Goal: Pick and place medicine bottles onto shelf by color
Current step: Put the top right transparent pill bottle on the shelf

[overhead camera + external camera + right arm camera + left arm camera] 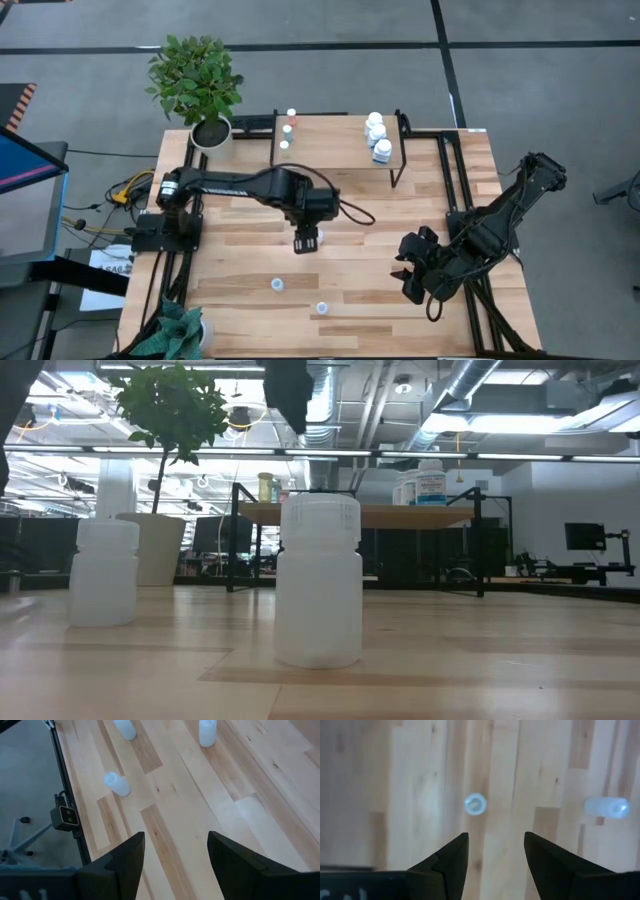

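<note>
The shelf [335, 130] stands at the table's far middle. On its left part are three small vials [287, 129], on its right part three white bottles [377, 135]. Three pale bottles stand upright on the table: one [277, 285] and one [322, 308] toward the near edge, and a third [475, 804] below my left gripper [307, 240]. That gripper hangs open above the table's middle, pointing down, with the third bottle well below its fingertips and nothing between them. My right gripper [408, 272] waits open above the table's right part.
A potted plant [211, 132] stands at the far left corner, and another plant [175, 335] shows at the near left. Black frame rails [455, 200] run along the table's right side. In the low view the nearest bottle [320, 580] hides what stands behind it.
</note>
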You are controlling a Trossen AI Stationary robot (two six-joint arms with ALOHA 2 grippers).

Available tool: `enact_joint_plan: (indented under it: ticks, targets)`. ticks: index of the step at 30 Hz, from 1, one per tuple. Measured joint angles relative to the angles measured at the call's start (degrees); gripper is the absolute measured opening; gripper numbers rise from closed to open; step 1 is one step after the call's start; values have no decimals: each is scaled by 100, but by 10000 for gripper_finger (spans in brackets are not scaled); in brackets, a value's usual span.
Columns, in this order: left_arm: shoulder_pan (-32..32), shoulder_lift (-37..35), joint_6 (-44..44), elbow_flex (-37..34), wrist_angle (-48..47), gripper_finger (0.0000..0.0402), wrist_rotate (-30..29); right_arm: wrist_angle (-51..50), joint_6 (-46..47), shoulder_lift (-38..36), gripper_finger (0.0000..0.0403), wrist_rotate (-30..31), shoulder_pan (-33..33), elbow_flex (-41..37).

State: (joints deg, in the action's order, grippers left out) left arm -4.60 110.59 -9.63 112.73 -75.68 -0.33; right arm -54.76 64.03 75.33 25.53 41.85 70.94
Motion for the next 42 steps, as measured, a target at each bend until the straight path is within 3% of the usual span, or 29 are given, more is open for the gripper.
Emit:
enact_joint_plan:
  ticks: [8, 24, 28, 42]
  targets:
    - [7, 0, 164, -818, 635, 194, 59, -106, -6, 0, 240, -16, 13, 0]
    - [25, 52, 747, -2008, 2153, 308, -334, -200, -20, 0, 240, -20, 11, 1]
    - [26, 120, 883, -2267, 2413, 311, -702, -200, -14, -1, 240, -20, 11, 1]
    - [26, 790, 962, -2416, 2865, 312, -489, -207, 0, 0, 240, -26, 13, -2]
